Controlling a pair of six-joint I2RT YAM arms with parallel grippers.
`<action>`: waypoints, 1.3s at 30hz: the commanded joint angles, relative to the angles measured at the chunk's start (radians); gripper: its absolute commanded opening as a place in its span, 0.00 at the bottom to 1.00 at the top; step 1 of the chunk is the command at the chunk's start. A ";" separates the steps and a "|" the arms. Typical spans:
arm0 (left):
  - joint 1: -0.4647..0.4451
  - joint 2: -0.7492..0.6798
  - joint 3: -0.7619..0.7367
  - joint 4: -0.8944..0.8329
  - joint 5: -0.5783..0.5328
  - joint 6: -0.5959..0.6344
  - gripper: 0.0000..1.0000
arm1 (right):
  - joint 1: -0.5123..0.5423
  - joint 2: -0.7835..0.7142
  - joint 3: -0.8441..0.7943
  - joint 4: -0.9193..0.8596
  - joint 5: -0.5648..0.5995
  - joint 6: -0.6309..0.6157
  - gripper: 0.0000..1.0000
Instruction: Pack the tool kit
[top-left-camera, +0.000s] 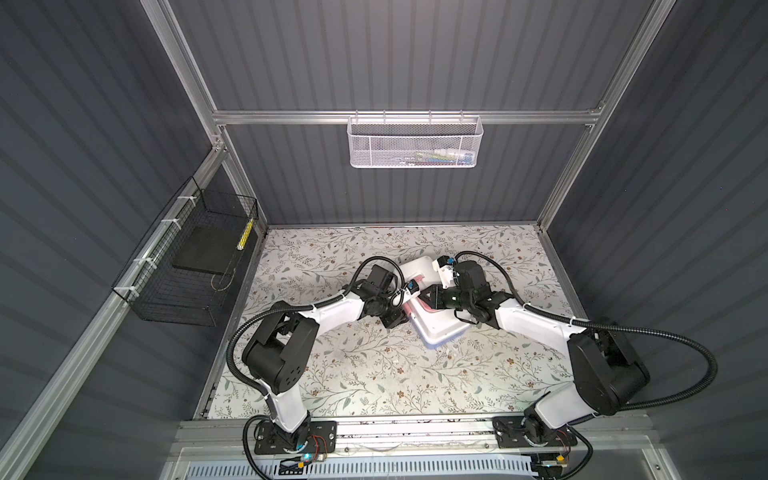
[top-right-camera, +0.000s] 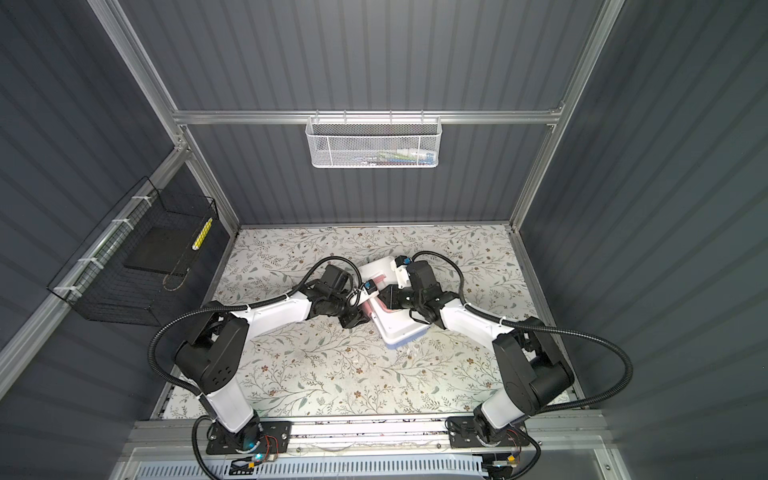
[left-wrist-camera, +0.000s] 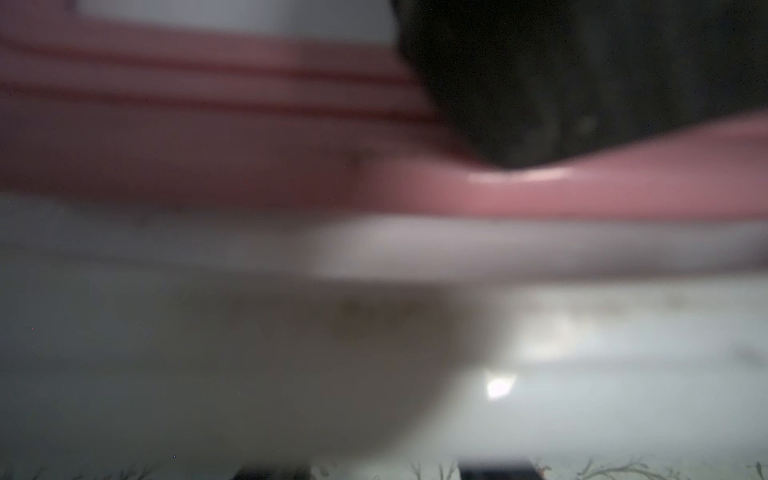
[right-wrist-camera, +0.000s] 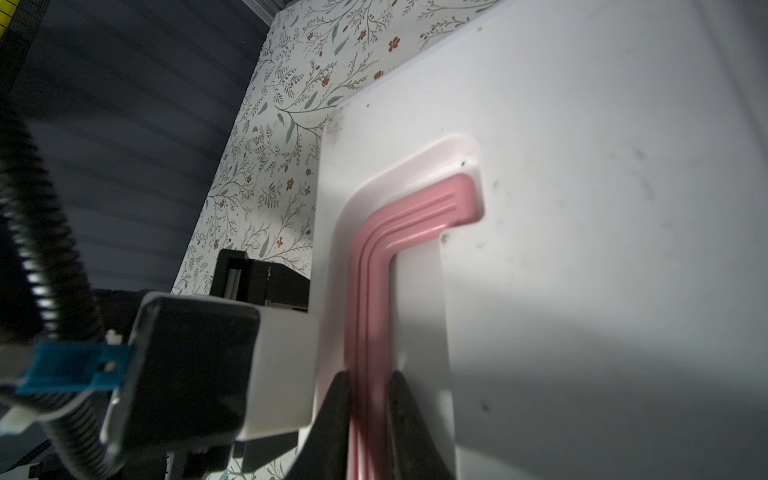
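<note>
Table (top-left-camera: 374, 374): tool kit (top-left-camera: 441, 330) lies mid-surface with white lid (right-wrist-camera: 582, 208) down, so loading looks done and probably only latching remains. Right gripper (right-wrist-camera: 370, 386) is clamped on the pink handle (right-wrist-camera: 374, 257); left gripper (top-left-camera: 395, 318) sits at the box's side, half open. Contents hidden under the lid; latch lost in the left wrist view's blur.
</note>
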 joint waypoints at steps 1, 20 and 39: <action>0.005 0.009 0.099 0.194 -0.023 0.004 0.43 | 0.031 0.161 -0.109 -0.216 -0.035 -0.029 0.19; 0.001 0.036 0.106 0.241 -0.018 -0.002 0.42 | 0.032 0.180 -0.140 -0.178 -0.069 -0.009 0.16; 0.001 0.082 -0.015 0.555 0.038 -0.074 0.42 | 0.038 0.190 -0.130 -0.265 -0.034 -0.026 0.14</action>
